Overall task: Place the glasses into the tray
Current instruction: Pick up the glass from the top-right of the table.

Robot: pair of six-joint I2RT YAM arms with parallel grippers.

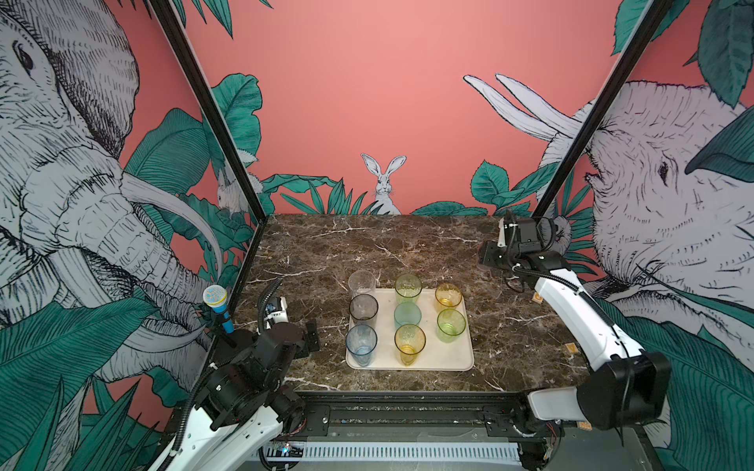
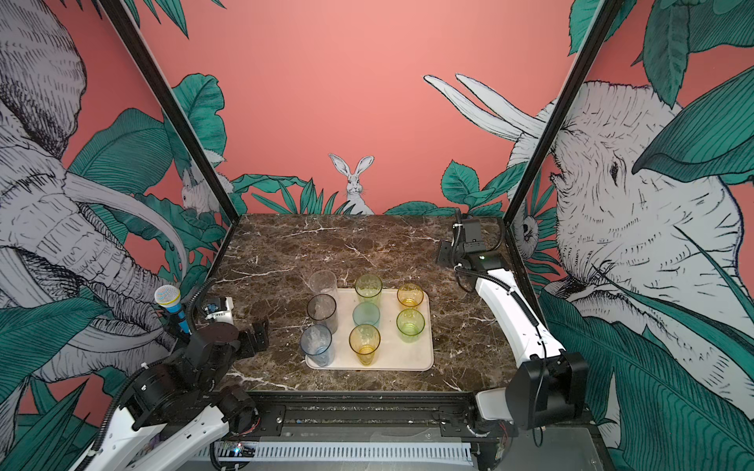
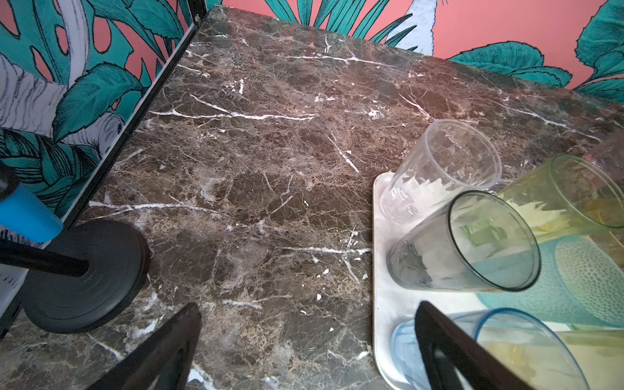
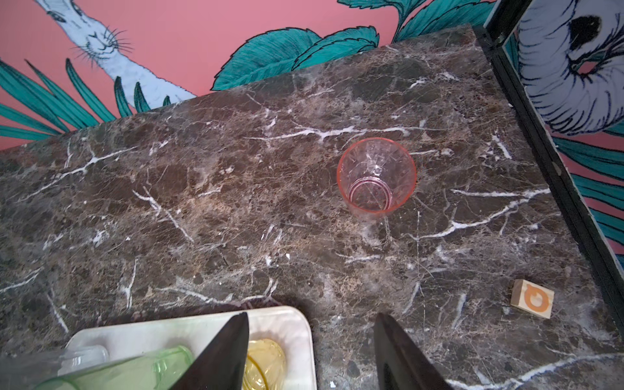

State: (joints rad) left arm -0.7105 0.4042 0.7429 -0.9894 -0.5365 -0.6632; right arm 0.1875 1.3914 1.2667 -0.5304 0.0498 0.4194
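The cream tray [image 1: 457,359] [image 2: 416,361] lies on the marble table, front centre. Several glasses stand in it: clear [image 1: 362,281], smoky grey [image 1: 363,306], blue [image 1: 361,342], tall green [image 1: 408,285], teal [image 1: 407,314], yellow [image 1: 409,340], amber [image 1: 448,294], green [image 1: 451,324]. A pink glass [image 4: 376,175] stands upright on bare marble beyond the tray's far right corner [image 4: 297,317]; in both top views it is hidden. My right gripper [image 4: 312,315] hangs open above that corner, empty. My left gripper [image 3: 308,305] [image 1: 312,334] is wide open left of the tray, empty.
A toy microphone [image 1: 215,297] on a black round stand [image 3: 84,273] sits at the table's left edge. A small wooden block [image 4: 533,299] with an orange mark lies near the right edge. Black frame posts [image 1: 228,134] rise at the back corners.
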